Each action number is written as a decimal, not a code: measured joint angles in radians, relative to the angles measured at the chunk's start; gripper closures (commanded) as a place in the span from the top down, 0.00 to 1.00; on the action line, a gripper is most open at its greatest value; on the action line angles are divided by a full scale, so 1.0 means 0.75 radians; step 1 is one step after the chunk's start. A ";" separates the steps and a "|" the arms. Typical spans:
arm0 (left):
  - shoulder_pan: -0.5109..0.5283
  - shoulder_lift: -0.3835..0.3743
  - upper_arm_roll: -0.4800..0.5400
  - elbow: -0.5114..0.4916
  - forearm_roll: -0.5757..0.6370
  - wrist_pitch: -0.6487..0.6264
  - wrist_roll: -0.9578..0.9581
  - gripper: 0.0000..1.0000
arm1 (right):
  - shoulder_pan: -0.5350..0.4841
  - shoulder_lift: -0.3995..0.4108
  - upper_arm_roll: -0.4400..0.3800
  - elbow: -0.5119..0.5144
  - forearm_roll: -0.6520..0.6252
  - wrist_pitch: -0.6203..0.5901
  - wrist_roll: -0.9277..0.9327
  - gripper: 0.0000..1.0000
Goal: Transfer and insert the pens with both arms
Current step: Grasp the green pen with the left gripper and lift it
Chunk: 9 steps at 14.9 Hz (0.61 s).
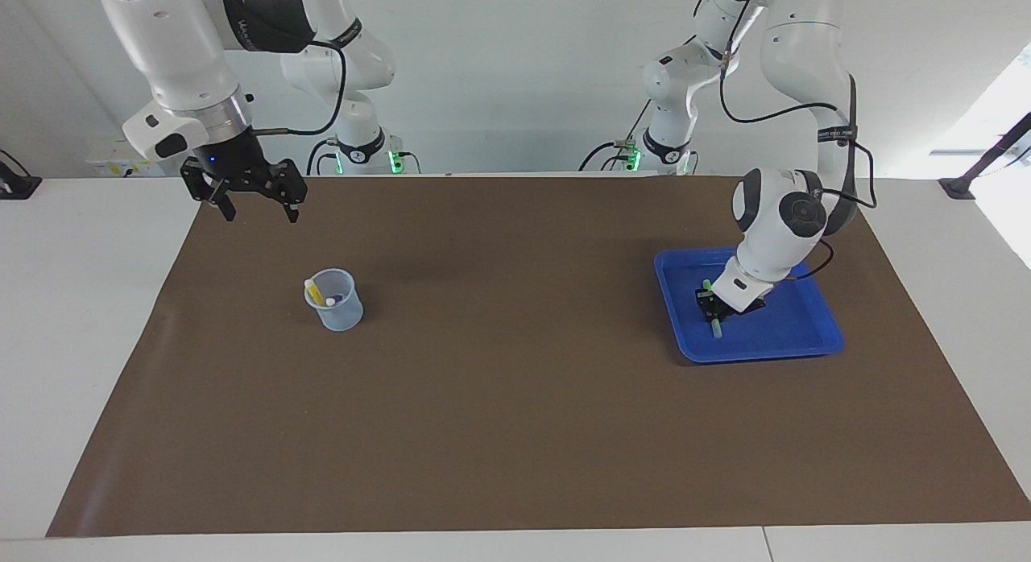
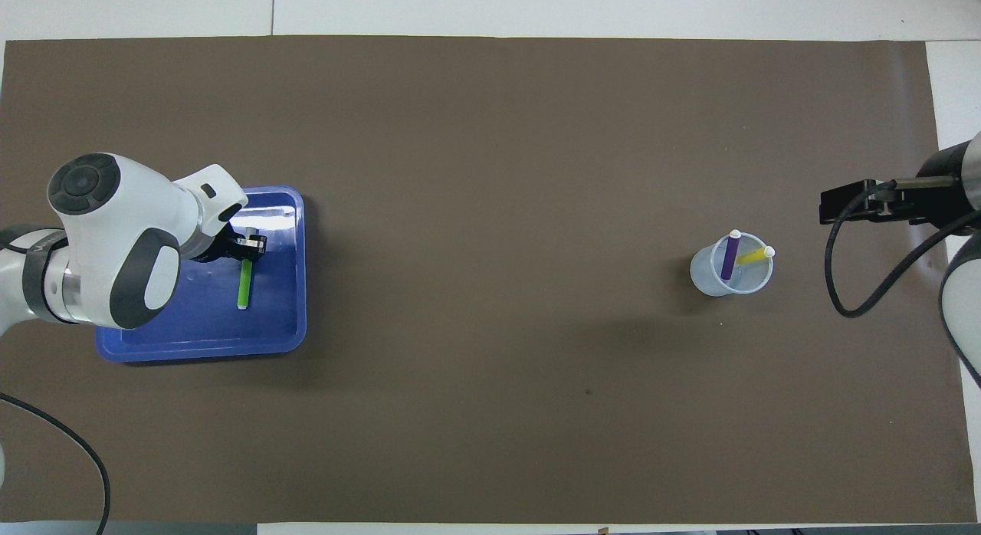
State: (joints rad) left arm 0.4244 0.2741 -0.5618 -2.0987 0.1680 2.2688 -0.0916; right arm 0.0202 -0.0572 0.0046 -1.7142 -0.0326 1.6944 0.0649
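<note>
Left gripper (image 1: 709,303) clamps the green pen (image 1: 714,314) inside the blue tray (image 1: 805,336), right of frame. Upper left, the right gripper (image 1: 256,212) hangs spread over the brown mat's (image 1: 515,425) edge. The cup (image 1: 338,304) holds the purple pen (image 2: 729,257) and yellow pen (image 2: 755,255); open mat lies between.

I count three pens, one green pen (image 1: 714,319), one yellow pen (image 2: 755,255), one purple pen (image 2: 729,256), one clear cup (image 1: 342,312), one blue tray (image 1: 805,324), one brown mat (image 1: 515,401), two large arms, two claws, left claw (image 1: 712,304), right claw (image 1: 256,209).
</note>
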 measured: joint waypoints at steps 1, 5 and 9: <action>0.002 0.000 0.002 0.001 0.000 -0.001 0.000 0.00 | 0.000 0.000 0.000 0.001 0.000 -0.002 0.000 1.00; 0.008 0.002 0.010 0.098 -0.009 -0.170 -0.009 0.00 | 0.000 0.000 0.000 0.003 0.026 -0.006 0.000 1.00; 0.002 -0.003 0.002 0.303 -0.103 -0.464 -0.061 0.00 | 0.000 0.000 0.000 0.003 0.069 -0.015 0.000 1.00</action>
State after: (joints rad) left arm 0.4260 0.2721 -0.5600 -1.8717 0.0908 1.9208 -0.1373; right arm 0.0202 -0.0575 0.0046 -1.7120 0.0192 1.6835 0.0651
